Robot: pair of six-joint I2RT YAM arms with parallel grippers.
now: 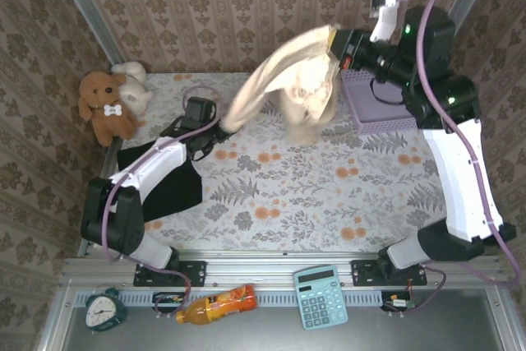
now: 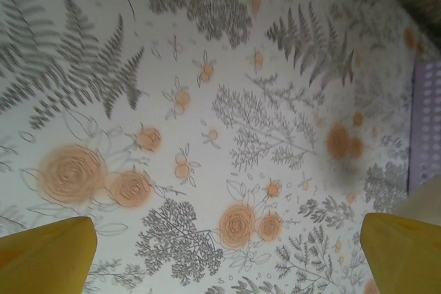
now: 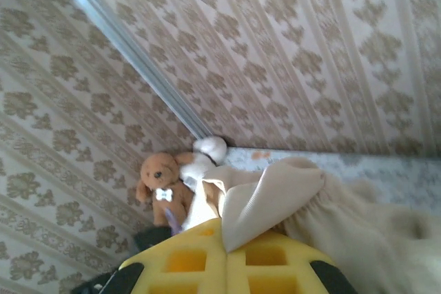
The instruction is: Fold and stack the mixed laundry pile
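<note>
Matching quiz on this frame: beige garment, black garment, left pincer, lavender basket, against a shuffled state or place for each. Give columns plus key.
Things
1. beige garment
2. black garment
3. left pincer
4. lavender basket

States and places
A. open, above bare floral tablecloth
B. at the far right of the tablecloth
C. hanging from the shut right pincer
D. lying at the left side of the tablecloth

Pairs: 1-C, 2-D, 3-A, 4-B
</note>
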